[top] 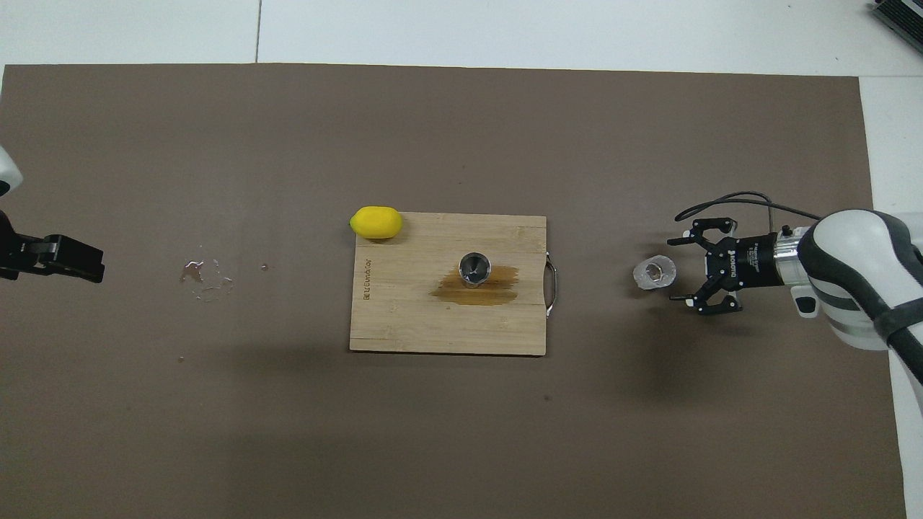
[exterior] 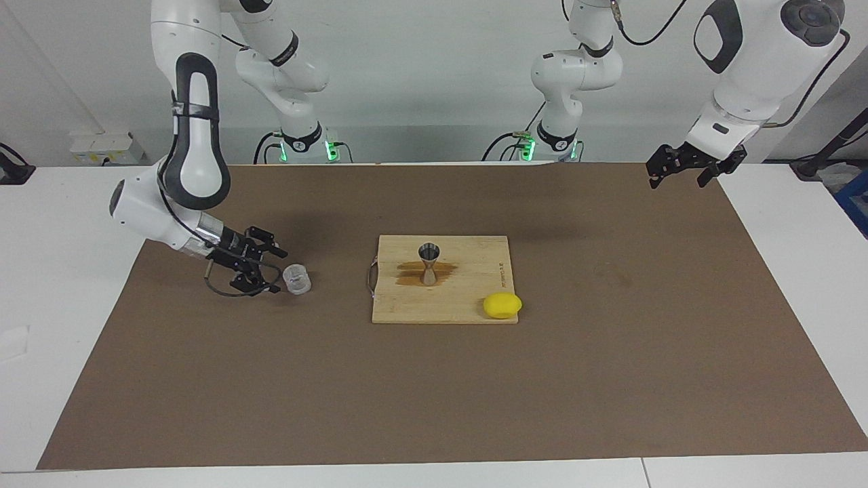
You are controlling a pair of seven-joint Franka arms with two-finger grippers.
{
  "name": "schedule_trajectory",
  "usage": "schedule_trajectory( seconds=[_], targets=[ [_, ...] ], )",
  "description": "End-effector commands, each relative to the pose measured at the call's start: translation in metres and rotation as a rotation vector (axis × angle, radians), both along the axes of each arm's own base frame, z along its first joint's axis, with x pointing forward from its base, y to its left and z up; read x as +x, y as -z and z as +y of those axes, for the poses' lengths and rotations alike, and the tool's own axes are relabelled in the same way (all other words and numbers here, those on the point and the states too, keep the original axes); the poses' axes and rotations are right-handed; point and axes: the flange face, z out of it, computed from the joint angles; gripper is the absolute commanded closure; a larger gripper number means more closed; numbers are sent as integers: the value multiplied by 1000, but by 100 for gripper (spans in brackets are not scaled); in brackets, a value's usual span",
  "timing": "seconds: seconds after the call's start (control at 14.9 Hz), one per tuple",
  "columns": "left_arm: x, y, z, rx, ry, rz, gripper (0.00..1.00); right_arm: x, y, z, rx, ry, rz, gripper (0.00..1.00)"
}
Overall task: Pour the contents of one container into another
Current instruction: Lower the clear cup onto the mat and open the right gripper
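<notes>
Flanking clear cup (exterior: 296, 278), right hand (exterior: 276, 270) spread, mat edge near.

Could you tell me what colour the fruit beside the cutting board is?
Yellow: the lemon, best in the overhead view.

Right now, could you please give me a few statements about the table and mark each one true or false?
1. The metal jigger stands upright on the wooden cutting board. True.
2. The right gripper is holding the clear cup. False: its fingers are open, and the cup stands on the brown mat beside them.
3. The lemon lies at a corner of the board. True.
4. The board around the jigger is dry. False: a dark wet stain spreads under it.
5. The left gripper hovers over the jigger. False: it waits at the left arm's end of the table.
</notes>
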Motion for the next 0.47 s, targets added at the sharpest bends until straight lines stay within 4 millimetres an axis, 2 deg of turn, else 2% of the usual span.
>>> schedule_trajectory(
  seconds=[0.0,0.13,0.27,0.4],
  targets=[
    [-6,-2,-1,11,0,-11,0,-8,-35,4,-90,-86,-65,0],
    [-6,-2,-1,11,0,-11,0,-9,-54,12,-184,-211,-106,0],
    [-6,-2,-1,11,0,-11,0,-8,-74,47,-260,-379,-166,0],
    [-6,-2,-1,11,0,-11,0,-11,-84,78,-305,-538,-217,0]
  ],
)
